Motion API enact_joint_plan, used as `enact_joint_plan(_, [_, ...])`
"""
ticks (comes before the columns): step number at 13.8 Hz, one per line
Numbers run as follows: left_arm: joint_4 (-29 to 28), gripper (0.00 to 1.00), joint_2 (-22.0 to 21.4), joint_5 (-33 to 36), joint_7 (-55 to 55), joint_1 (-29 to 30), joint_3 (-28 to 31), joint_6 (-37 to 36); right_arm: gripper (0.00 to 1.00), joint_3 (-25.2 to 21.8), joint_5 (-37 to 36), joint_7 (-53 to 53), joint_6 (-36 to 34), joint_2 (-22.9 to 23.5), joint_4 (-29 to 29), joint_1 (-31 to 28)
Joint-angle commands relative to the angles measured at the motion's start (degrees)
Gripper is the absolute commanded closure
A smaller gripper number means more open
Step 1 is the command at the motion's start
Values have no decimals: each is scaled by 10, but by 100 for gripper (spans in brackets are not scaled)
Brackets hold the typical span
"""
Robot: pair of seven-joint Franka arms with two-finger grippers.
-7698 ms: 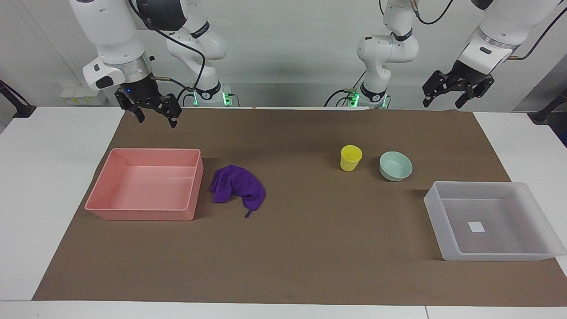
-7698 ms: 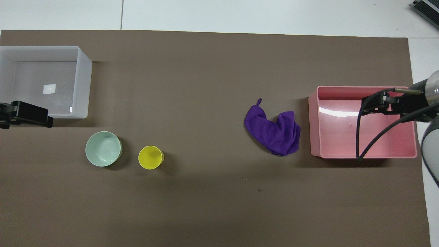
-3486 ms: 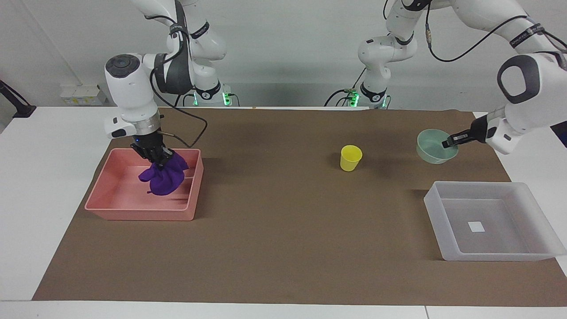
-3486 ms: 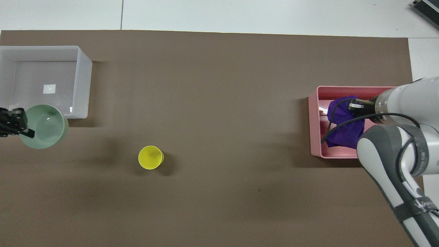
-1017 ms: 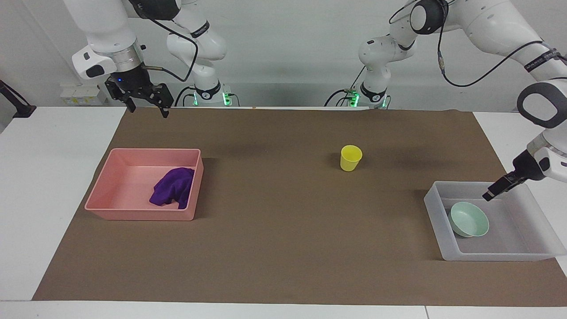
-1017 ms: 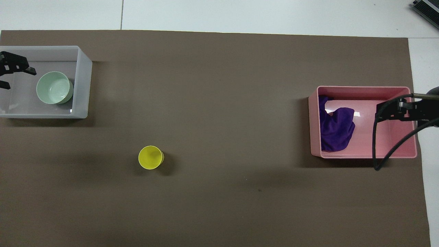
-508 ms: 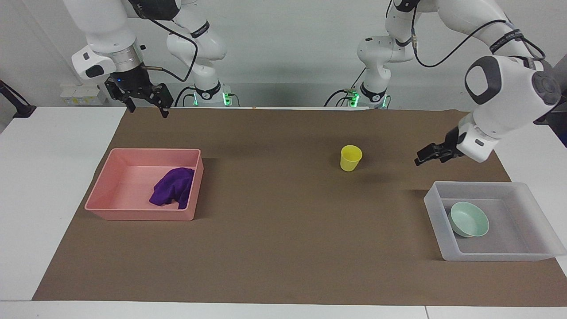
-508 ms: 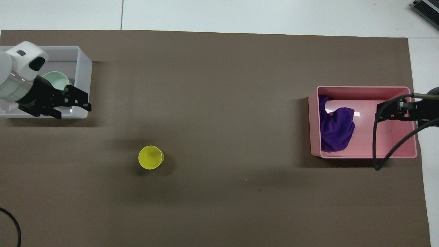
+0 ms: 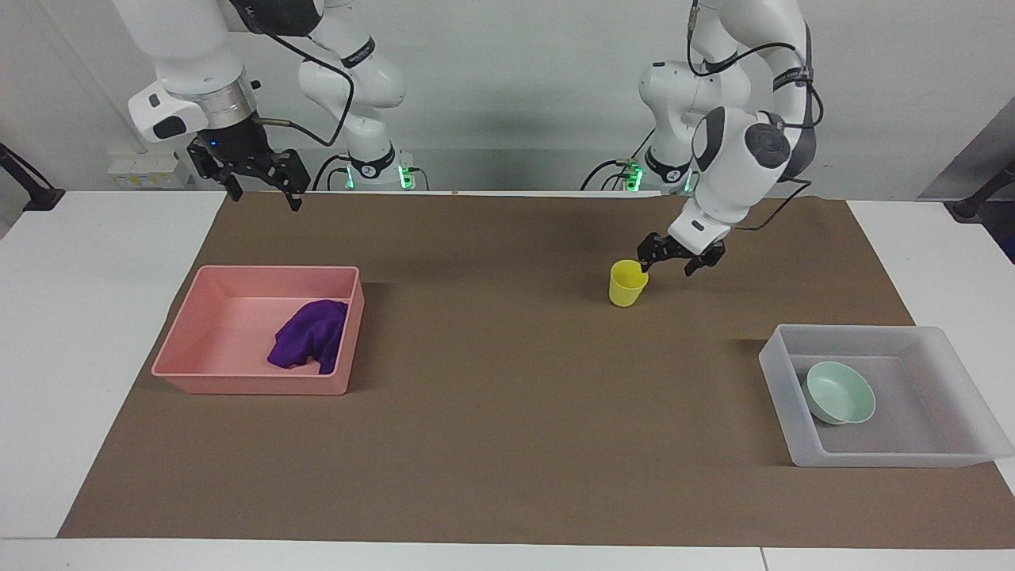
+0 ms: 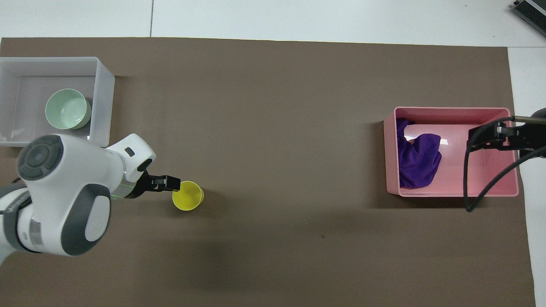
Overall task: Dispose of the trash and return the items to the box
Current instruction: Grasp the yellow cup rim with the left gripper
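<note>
While the left gripper (image 9: 671, 262) hangs low at the rim of the small plain yellow plastic cup (image 9: 628, 283), its fingers are spread, one tip at the cup's lip on the side toward the left arm's end of the table, w/ nothing held. Whether that tip is inside the rim or just outside it can't be told.

The cup stands upright on the brown mat (image 9: 507, 444), well apart from the shallow translucent greyish-white plastic tub (image 9: 888, 458), which sits at the left arm's end. The pale mint-green round bowl (image 9: 839, 392) already lies in that tub.

The right gripper (image 9: 252, 176) waits high over the right arm's end of the mat, fingers apart & empty. Directly below it sits the pink opaque rectangular tub (image 9: 238, 382), w/ the deep purple fuzzy cloth (image 9: 309, 337) bunched inside against the wall nearest the table's middle.

Judgement: trash step looks done, bowl returned; step in hand is the cup pick-up. Next move prob. calls for settling one finger inside the rim & one outside, closing on the thin wall w/o tipping it, then lifting clear & carrying to the translucent tub.
</note>
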Motion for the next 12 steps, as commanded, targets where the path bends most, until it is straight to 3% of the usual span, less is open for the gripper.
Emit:
enact_joint_plan(1, [-31, 12, -1, -5, 1, -24, 11, 32, 0, 2, 15, -17, -3, -3, -4, -8])
enact_joint_plan(3, [-27, 89, 15, -5, 1, -26, 12, 30, 0, 2, 15, -17, -3, -4, -4, -8])
enact_joint_plan(4, [-27, 100, 17, -5, 1, -25, 12, 27, 0, 2, 14, -17, -3, -4, -4, -8])
enact_joint_plan(10, [4, 100, 27, -5, -8, -18, 12, 13, 0, 2, 14, -17, -3, -4, -4, -8])
enact_joint_plan(12, [55, 100, 27, -5, -12, -10, 18, -53, 0, 2, 15, -17, -3, -3, -4, -8])
